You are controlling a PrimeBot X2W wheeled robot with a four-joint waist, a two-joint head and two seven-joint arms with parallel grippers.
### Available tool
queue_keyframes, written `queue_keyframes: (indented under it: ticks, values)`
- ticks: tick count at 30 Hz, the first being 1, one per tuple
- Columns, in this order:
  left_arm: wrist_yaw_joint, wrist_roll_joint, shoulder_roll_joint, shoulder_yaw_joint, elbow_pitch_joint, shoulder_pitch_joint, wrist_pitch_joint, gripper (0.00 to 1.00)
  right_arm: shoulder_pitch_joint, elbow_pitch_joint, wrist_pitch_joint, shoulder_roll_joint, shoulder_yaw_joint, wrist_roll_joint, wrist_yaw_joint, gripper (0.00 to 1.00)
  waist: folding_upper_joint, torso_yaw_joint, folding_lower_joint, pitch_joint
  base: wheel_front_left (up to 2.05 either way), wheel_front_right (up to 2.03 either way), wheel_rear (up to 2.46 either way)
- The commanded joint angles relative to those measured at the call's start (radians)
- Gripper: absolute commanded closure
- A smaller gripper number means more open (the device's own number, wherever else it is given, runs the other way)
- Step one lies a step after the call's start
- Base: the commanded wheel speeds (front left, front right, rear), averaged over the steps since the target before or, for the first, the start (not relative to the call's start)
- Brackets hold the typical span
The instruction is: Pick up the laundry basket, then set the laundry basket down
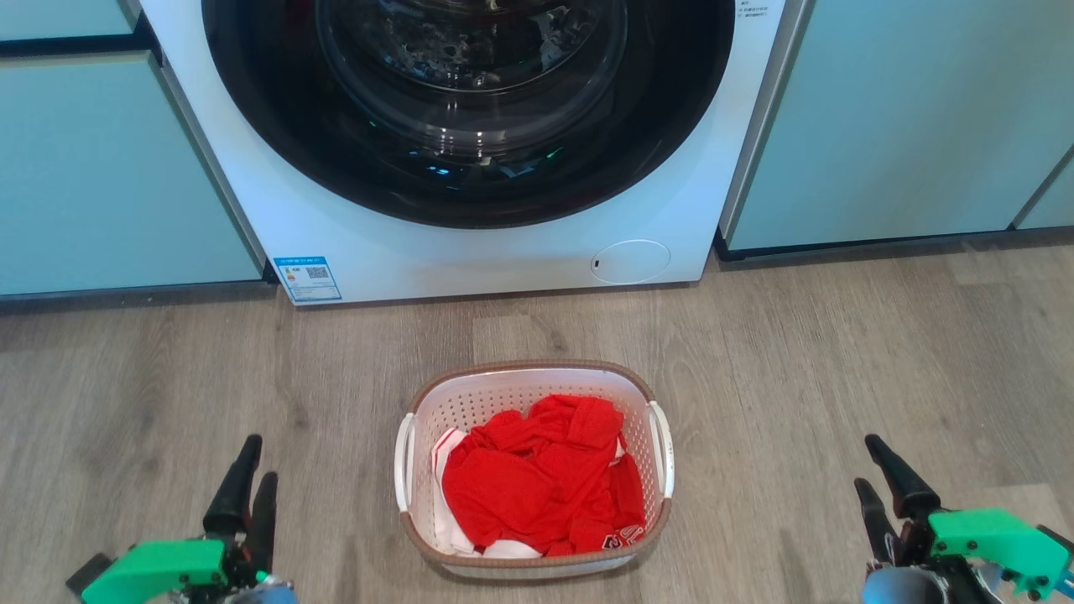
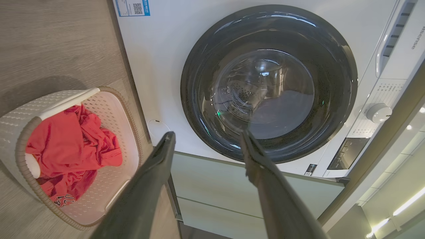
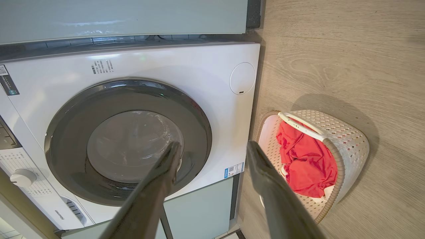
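Observation:
The laundry basket [image 1: 529, 367], white with perforated walls, a brown woven rim and two white side handles, stands on the wood floor in front of the washing machine. Red clothing [image 1: 537, 482] with some white cloth fills it. My left gripper [image 1: 258, 461] hovers at the lower left, well to the left of the basket, open and empty. My right gripper [image 1: 868, 463] hovers at the lower right, equally far to the basket's right, open and empty. In the left wrist view the left gripper [image 2: 208, 134] points at the machine door, with the basket [image 2: 20, 113] off to the side. In the right wrist view the right gripper [image 3: 214, 146] does likewise, the basket [image 3: 348, 132] beside it.
A white front-loading washing machine [image 1: 470, 252] with a dark round door stands just behind the basket. Pale teal cabinet fronts [image 1: 101, 168] flank it on both sides. Wood-look floor [image 1: 797, 377] stretches around the basket.

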Motion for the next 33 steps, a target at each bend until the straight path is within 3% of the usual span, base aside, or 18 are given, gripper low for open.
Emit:
queue_keyframes:
  ticks: [1, 18, 33]
  values:
    - [0.001, 0.010, 0.008, -0.005, -0.046, -0.051, -0.008, 0.00, -0.041, -0.038, -0.011, -0.005, 0.010, -0.005, 0.000, 0.00, 0.0000, 0.000, 0.0000, 0.000, 0.00, 0.00, 0.00]
    - [0.029, 0.127, 0.009, -0.018, -0.125, -0.052, -0.055, 0.00, -0.052, -0.069, -0.058, -0.007, 0.030, -0.099, 0.000, 0.00, 0.0000, -0.004, 0.0000, 0.004, 0.00, 0.00, 0.00]
    - [0.074, 0.381, 0.010, -0.068, -0.211, -0.062, -0.099, 0.00, -0.058, -0.148, -0.102, -0.009, 0.074, -0.359, 0.001, 0.00, 0.0000, -0.006, 0.0000, 0.012, 0.00, 0.00, 0.00]
